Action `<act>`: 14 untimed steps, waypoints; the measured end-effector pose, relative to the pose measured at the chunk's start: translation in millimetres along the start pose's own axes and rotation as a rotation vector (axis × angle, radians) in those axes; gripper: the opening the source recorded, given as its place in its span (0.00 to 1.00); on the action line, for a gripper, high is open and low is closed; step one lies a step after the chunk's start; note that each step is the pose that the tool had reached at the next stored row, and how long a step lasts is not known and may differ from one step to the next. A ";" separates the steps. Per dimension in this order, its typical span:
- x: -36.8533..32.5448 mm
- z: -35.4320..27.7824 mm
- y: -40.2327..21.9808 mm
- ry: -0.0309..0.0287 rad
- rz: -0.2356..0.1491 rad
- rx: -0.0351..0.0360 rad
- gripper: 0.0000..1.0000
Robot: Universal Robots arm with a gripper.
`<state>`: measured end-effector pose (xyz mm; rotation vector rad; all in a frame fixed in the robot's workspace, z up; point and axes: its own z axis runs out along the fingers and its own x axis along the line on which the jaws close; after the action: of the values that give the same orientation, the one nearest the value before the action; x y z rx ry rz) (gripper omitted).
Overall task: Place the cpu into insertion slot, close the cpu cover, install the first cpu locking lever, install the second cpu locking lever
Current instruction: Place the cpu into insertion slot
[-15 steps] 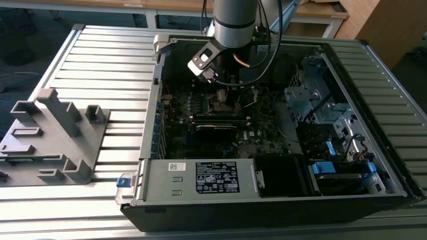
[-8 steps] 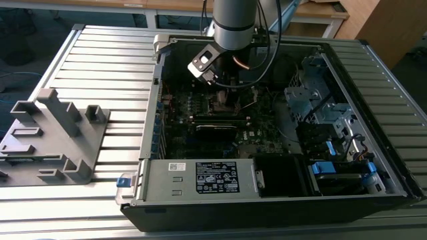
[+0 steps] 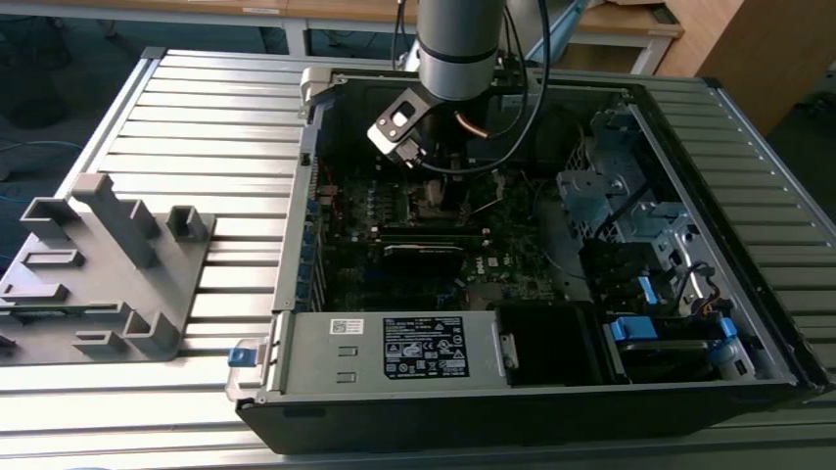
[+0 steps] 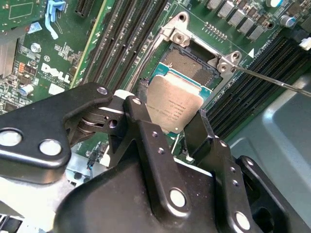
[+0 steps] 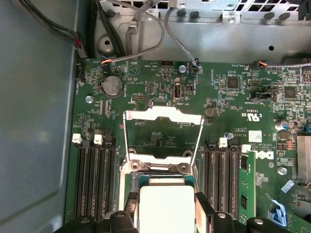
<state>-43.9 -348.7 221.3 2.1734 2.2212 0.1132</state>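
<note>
The black two-fingered gripper is seen clamped on the cpu, a thin square chip with a dull silver-grey metal face, which is pinched by its opposite edges between the black fingers in both wrist views. In the second wrist view the chip is held over the near part of the insertion slot, a small square socket with a dark centre and a silver metal rim; the far part of the slot is left uncovered, and whether the chip touches it cannot be told. The cpu cover, a thin silver square metal frame with a large window, is shown swung up and open in the first wrist view, with green board visible through its window. A thin straight silver metal rod is seen reaching out from a corner of the socket bracket, above long black memory slots. In the exterior view the gripper is lowered on the grey arm into an open black and silver computer case, over the green motherboard. The case is laid on a slatted aluminium table, and a grey plastic fixture is set well apart from it toward the exterior view's left
</note>
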 end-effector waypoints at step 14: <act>2.3 2.2 0.0 -0.0035 0.018 0.0158 0.54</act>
<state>-43.8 -346.2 219.2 2.2005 2.2084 0.0925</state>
